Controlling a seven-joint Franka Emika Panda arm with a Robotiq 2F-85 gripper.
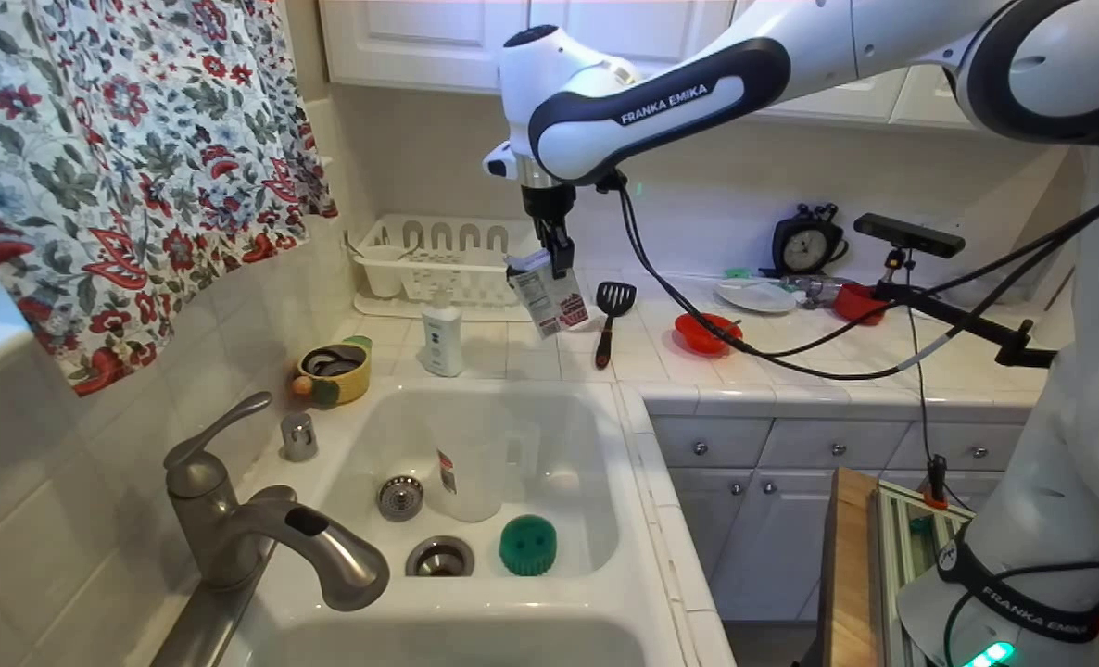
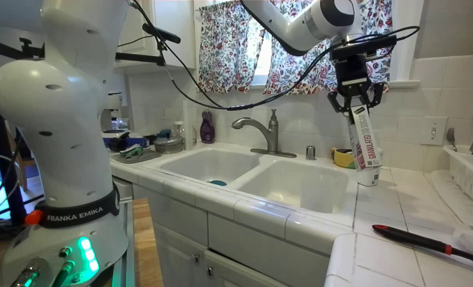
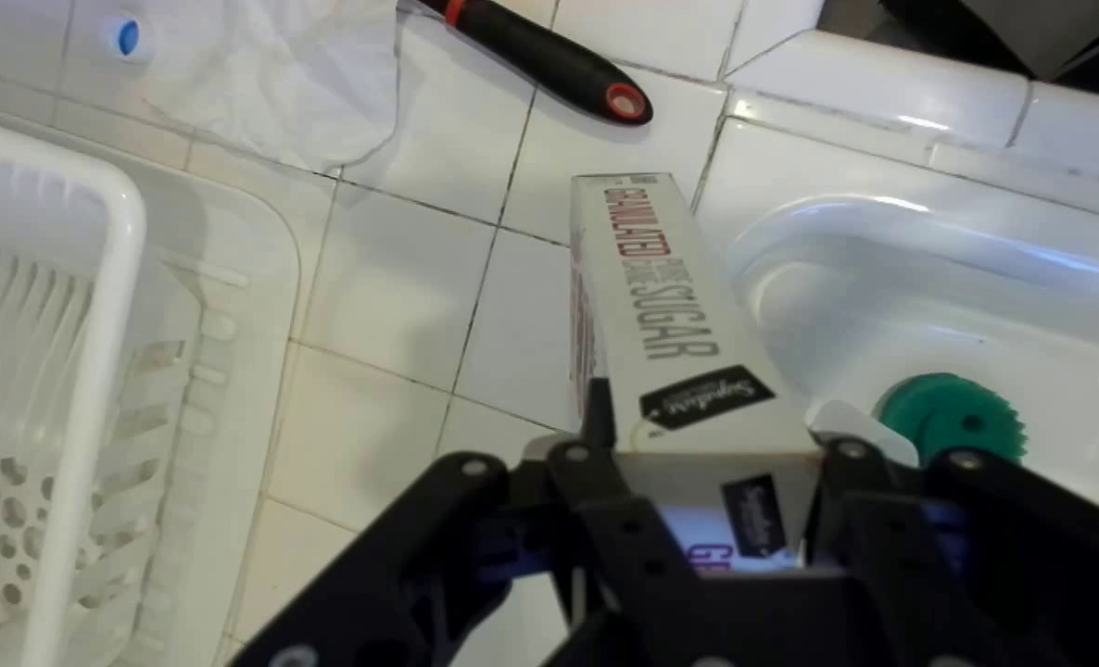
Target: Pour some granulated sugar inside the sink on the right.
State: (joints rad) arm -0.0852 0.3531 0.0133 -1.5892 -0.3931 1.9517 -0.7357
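Below the gripper (image 2: 358, 109) hangs the sugar box (image 2: 365, 137) (tilted), clamped at its upper end.

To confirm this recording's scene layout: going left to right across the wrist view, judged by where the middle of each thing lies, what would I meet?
White dish rack, black-and-red spatula handle, granulated sugar box, round green scrubber.
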